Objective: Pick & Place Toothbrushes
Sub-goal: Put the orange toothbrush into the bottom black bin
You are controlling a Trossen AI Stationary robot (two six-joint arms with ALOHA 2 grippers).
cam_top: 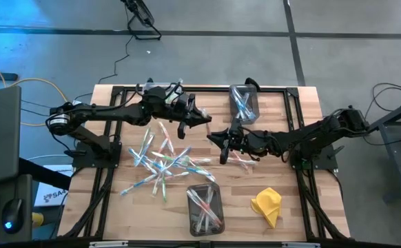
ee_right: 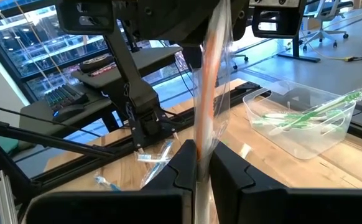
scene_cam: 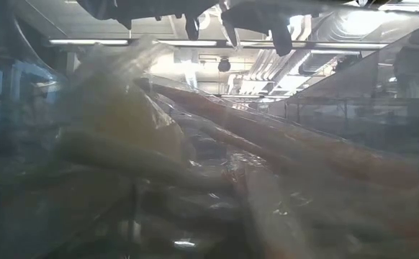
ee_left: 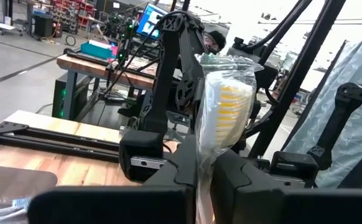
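A toothbrush in a clear wrapper (ee_left: 227, 106), with yellow bristles and an orange-red handle (ee_right: 209, 74), hangs over the table's middle. My left gripper (ee_left: 204, 165) and my right gripper (ee_right: 201, 158) are both shut on it. In the high view they meet tip to tip, left (cam_top: 202, 121) and right (cam_top: 221, 141). Many more toothbrushes (cam_top: 162, 162) lie loose on the wood, left of centre. My left gripper pinches the wrapped toothbrush just below its bristle head (ee_left: 204, 149) between its two fingers, coming about level from the table's left. The head stands out beyond the fingertips, clear of the table. My right gripper pinches the toothbrush's orange-red handle (ee_right: 201, 140), wrapper and all, between its two fingers, coming about level from the table's right. The brush runs on from the fingers toward the left gripper (ee_right: 199, 31), lifted clear of the table.
A clear bin (cam_top: 244, 103) with toothbrushes stands at the far side, another bin (cam_top: 204, 207) near the front edge. A yellow cloth (cam_top: 268, 205) lies front right. A few pink toothbrushes (cam_top: 243, 160) lie under the right arm. Wrapped toothbrushes close to the lens fill the low view (scene_cam: 217, 158).
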